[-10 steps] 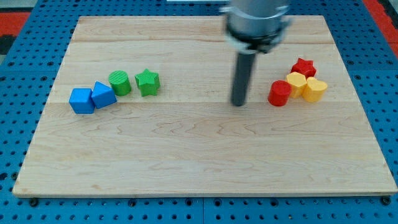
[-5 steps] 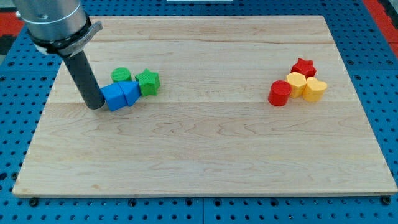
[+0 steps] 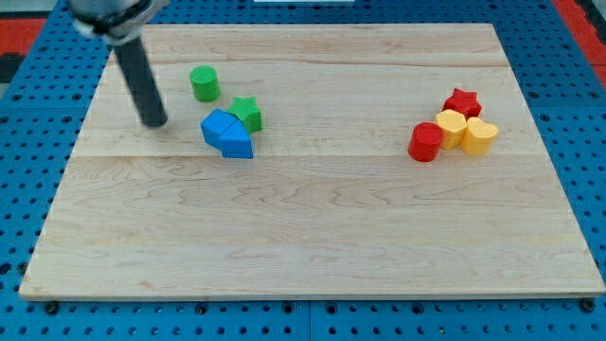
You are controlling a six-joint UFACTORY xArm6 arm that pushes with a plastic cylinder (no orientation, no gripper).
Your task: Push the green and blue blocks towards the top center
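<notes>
Surface: a pale wooden board (image 3: 312,246) lying on a blue pegboard base (image 3: 24,189); its near half, toward the view's bottom, carries no blocks
Blue blocks: two blue blocks pressed together, left of centre; the near one (image 3: 237,142) looks wedge-like, the other (image 3: 217,126) touches its left side, exact shapes hard to tell
Green star block: a green star block (image 3: 247,113) touching the blue pair at their upper right edge, just behind them
Green cylinder: a green cylinder (image 3: 204,83) standing apart, farther up and to the view's left of the star block, in the upper left part of the board
My tip: the lower end of the dark rod, my tip (image 3: 154,124), rests on the board to the view's left of the blue blocks, near them but not touching; it is lower left of the green cylinder, also apart
Rod: rises from my tip, leaning toward the view's top left, to the arm's grey body at the top edge
Jaws: there are none on this arm; it ends in the plain rod and holds nothing
Right-hand cluster: at the view's right, well apart from the rest, a red cylinder (image 3: 426,142) nearest, two yellow blocks (image 3: 451,126) (image 3: 479,136) beside it, shapes unclear, and a red star block (image 3: 462,100) farthest, all bunched together
</notes>
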